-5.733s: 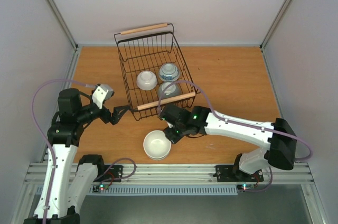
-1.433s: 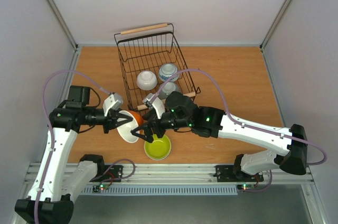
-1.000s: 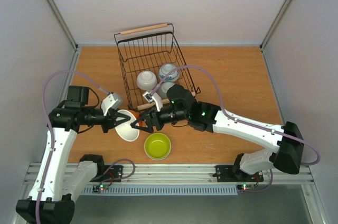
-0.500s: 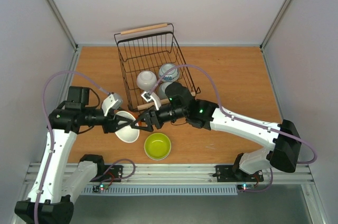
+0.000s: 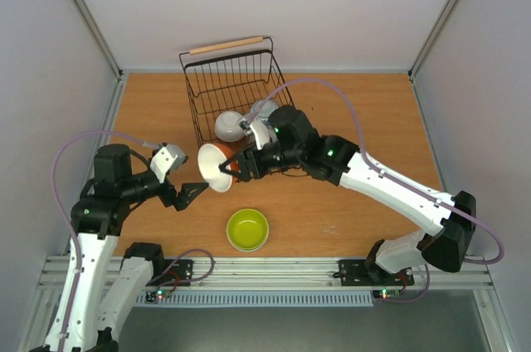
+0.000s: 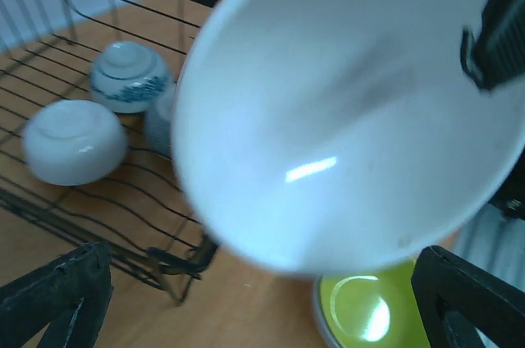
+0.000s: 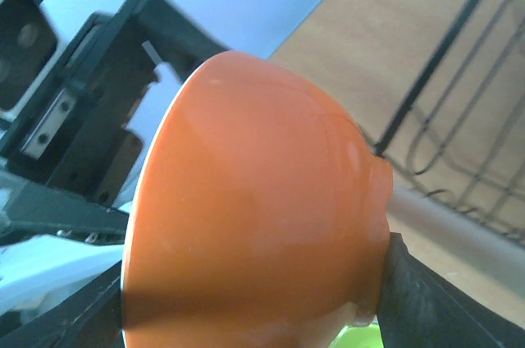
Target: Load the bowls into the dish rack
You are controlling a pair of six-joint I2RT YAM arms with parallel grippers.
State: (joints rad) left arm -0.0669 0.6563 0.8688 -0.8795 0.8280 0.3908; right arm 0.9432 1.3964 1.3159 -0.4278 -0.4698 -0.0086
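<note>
The right hand (image 5: 233,167) is clamped on the glossy orange bowl with a white inside (image 5: 217,167). It holds the bowl in the air, tipped on its side with the mouth facing left. Whether that white face is a second bowl nested inside cannot be told.

The bowl hangs just at the near-left corner of the rectangular black wire dish rack with wooden rod handles (image 5: 199,86), not yet over its floor. The left hand (image 5: 189,195) has its fingers spread wide apart, holds nothing and sits near and to the left of the bowl.

The step in hand appears to be carrying this bowl into the rack. To do it well, the bowl should probably go far and right, high enough to clear the near wire wall. Its mouth should then turn downward, because the plain white bowl (image 5: 229,126) and the blue-and-white patterned bowl (image 5: 264,109) in the rack both sit foot-up.

The bare wire far of those two looks like the safest spot, with less chance of knocking them. The glaze looks slippery, so the fingers should part only once the rim rests on the wires.

The left hand is best kept back. The yellow-green bowl (image 5: 247,230) waits on the wooden desk (image 5: 357,103) near the arms.
</note>
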